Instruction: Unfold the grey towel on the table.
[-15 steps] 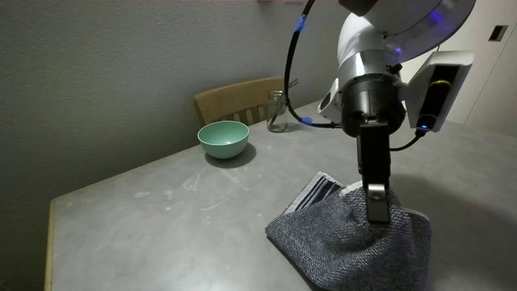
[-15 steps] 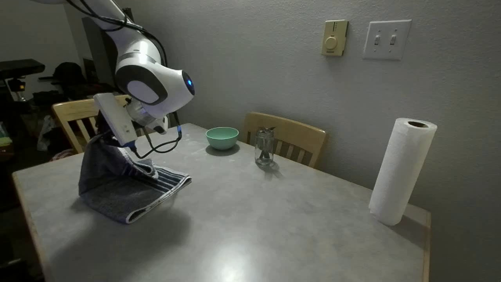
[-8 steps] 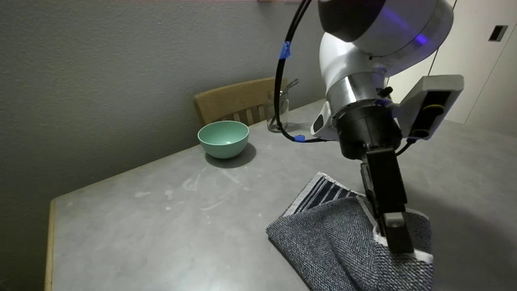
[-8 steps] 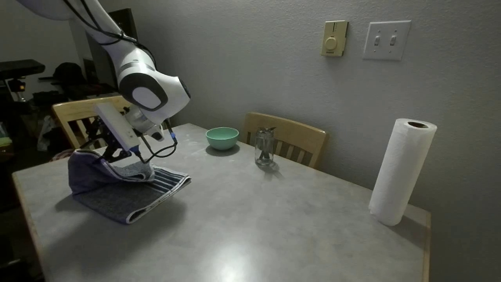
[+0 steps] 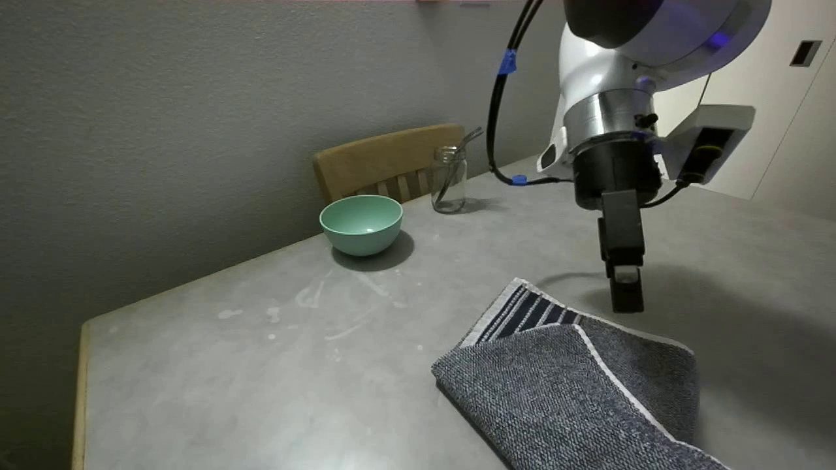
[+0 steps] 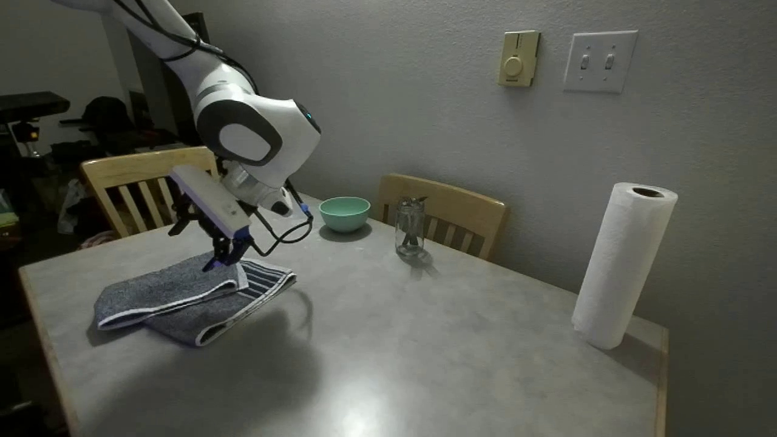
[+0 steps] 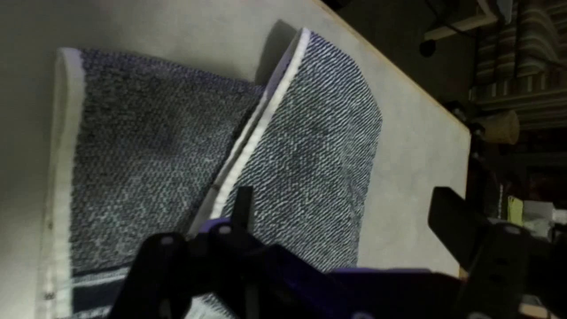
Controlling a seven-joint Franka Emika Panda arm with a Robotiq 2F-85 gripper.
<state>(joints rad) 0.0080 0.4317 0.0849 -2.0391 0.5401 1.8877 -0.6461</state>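
Doubled Edge Could Turn an Opening Into a Drag

The fingers (image 7: 460,226) stand wide apart with nothing between them. In the wrist view one looms over the pale-hemmed upper layer of the towel (image 6: 164,292), the other past the cloth, over the table (image 6: 455,364). In an exterior view the gripper (image 6: 194,247) hangs low above the towel.

The towel lies on the table, not yet flat: its upper layer sits askew across the lower, with stripes showing at one end. The likeliest trouble, I judge, is a pinch that takes too much, because the upper edge looks doubled, pale line beside pale line. Then the whole cloth would slide instead of opening. Too shallow a bite could let the hem slip out; too deep a descent could press the fingertips into the table.

The upper layer reaches near the table's edge, so a long pull that way could leave it hanging over the side.

Farther out, the bowl (image 6: 344,222) and jar (image 5: 456,188) stand well apart from the towel; a wide sweep toward them could knock either.
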